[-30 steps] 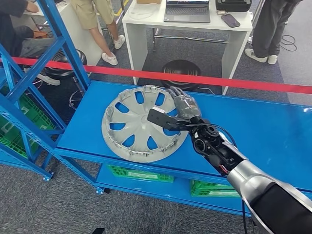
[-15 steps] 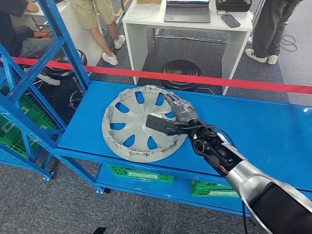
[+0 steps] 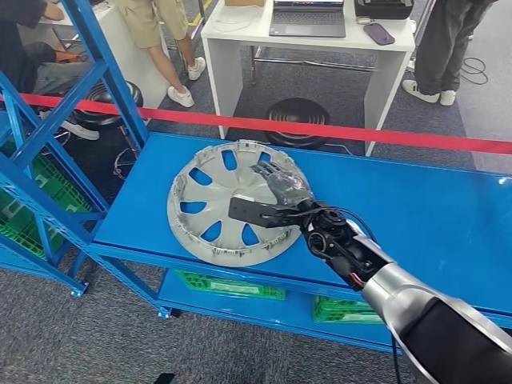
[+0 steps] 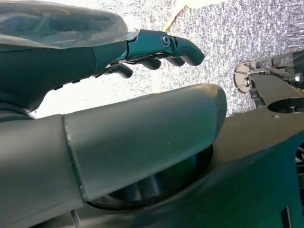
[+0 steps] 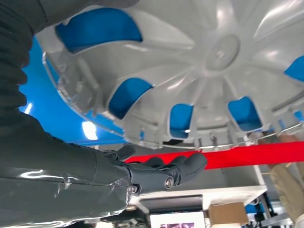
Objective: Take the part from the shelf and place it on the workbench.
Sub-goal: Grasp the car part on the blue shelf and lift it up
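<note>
Right hand (image 3: pixel 274 194) of my robot is stretched out flat over the big grey plastic wheel cover with spokes (image 3: pixel 232 200), near the middle of the head view. Its fingers (image 3: pixel 279 178) are close together and its thumb sticks out to the left. It holds nothing. I cannot tell if the fingers touch the cover or just float above it. In the right wrist view the dark fingers (image 5: pixel 168 168) are straight, with the cover's rim (image 5: pixel 201 71) close by them.

The wheel cover lies flat on the blue metal shelf, at its left end, near the blue shelf frame (image 3: pixel 54 120) in the upper left of the picture. A red tape line (image 3: pixel 362 133) runs across behind the shelf.

My left hand (image 4: pixel 107 95) shows in the left wrist view, over grey speckled floor. Its fingers (image 4: pixel 175 47) are out straight and hold nothing.

Compared with one second ago, the right hand has slid left and a bit down in the picture, so more of it now sits over the cover. The cover has stayed in the same spot.
</note>
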`<action>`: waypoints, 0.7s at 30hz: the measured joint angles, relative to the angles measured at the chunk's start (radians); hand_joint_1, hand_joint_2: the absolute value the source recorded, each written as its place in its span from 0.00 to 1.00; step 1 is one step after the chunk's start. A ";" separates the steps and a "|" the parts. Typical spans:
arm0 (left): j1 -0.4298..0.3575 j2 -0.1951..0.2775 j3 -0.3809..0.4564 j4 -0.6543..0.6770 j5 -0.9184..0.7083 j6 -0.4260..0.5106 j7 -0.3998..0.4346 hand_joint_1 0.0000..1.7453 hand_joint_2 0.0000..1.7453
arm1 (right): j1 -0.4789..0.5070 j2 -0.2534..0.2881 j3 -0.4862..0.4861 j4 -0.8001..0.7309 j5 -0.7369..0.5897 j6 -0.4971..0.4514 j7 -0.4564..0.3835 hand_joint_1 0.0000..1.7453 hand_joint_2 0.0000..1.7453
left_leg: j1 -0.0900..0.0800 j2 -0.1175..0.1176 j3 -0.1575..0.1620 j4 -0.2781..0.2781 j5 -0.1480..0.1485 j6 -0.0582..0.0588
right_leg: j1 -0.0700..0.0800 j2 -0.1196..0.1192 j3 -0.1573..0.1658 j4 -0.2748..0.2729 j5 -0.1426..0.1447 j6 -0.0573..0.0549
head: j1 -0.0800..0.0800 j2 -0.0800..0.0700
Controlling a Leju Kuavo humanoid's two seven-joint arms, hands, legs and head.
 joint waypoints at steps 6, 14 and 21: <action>0.002 -0.003 0.000 0.000 -0.002 -0.004 0.004 0.00 0.00 | -0.007 0.019 0.013 0.024 -0.042 -0.005 -0.080 0.00 1.00 | 0.000 0.000 0.000 0.000 0.000 0.000 | 0.000 0.000 0.000 0.000 0.000 0.000 | 0.000 0.000; 0.002 -0.006 0.000 0.000 0.001 -0.008 0.004 0.00 0.00 | -0.006 0.033 0.022 -0.035 -0.190 0.097 -0.183 0.00 1.00 | 0.000 0.000 0.000 0.000 0.000 0.000 | 0.000 0.000 0.000 0.000 0.000 0.000 | 0.000 0.000; 0.004 -0.013 0.000 0.000 0.004 0.002 0.005 0.00 0.00 | -0.005 0.035 0.033 -0.078 -0.224 0.102 -0.163 0.00 1.00 | 0.000 0.000 0.000 0.000 0.000 0.000 | 0.000 0.000 0.000 0.000 0.000 0.000 | 0.000 0.000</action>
